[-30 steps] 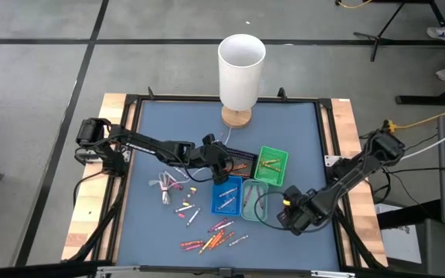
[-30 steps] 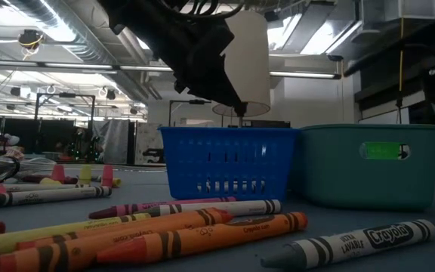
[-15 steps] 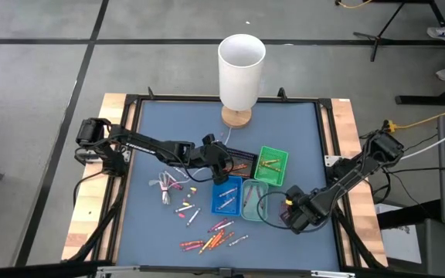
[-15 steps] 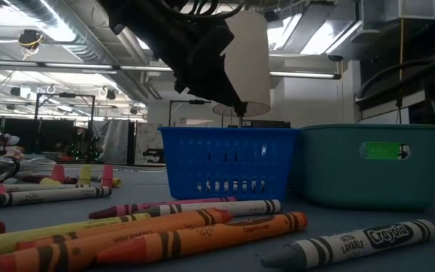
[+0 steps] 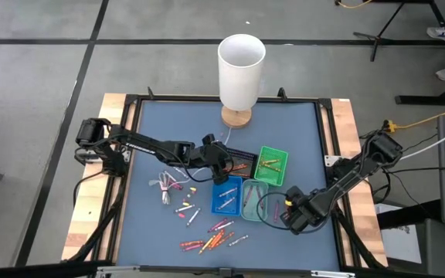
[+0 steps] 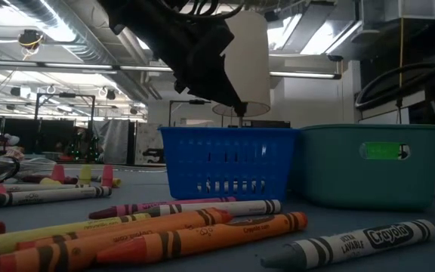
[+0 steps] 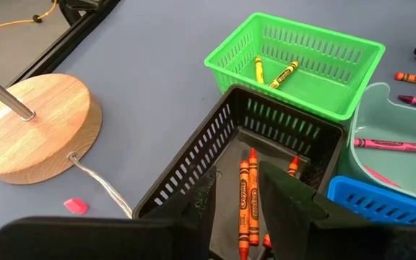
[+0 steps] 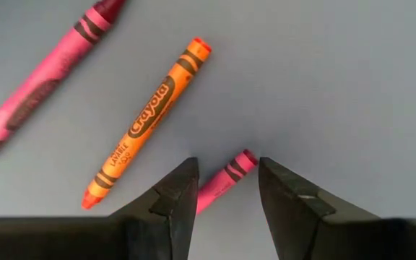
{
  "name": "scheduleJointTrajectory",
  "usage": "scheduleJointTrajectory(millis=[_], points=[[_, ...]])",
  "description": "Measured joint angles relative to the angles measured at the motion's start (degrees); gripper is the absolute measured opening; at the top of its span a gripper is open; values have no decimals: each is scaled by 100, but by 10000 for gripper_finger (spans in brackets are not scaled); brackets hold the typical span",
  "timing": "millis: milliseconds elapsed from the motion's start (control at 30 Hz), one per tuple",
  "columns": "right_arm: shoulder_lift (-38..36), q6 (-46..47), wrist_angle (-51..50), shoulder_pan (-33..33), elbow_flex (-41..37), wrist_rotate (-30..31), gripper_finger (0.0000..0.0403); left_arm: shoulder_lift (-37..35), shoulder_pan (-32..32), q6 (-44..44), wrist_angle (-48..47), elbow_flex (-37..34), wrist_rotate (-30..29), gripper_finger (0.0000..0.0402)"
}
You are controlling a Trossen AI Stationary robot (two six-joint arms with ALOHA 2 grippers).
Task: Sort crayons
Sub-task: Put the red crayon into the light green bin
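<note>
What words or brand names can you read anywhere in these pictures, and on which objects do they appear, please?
"Crayola": on the orange crayon lying before the right gripper.
"Crayola": on the grey crayon nearest the low camera; the smaller print beside it is too blurred to read.
Labels on the orange crayons in the black tray, below the left gripper: too small to read.

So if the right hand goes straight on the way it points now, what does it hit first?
The right hand is open and points down at the table; a pink crayon lies between its fingers, so it would likely meet that first. An orange crayon lies just beside.
</note>
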Motion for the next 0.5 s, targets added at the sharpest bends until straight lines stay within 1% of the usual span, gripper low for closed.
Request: scheduleJointTrajectory(millis=[100, 200, 500], points=[[15, 0, -1, 0, -4, -18, 148, 0, -1, 0, 0, 0, 2, 89], [18, 0, 15, 0, -7, -25, 133, 0, 0, 0, 0, 0, 2, 89], [28, -2, 57, 0, -11, 66, 39, 0, -2, 0, 0, 0, 2, 89]])
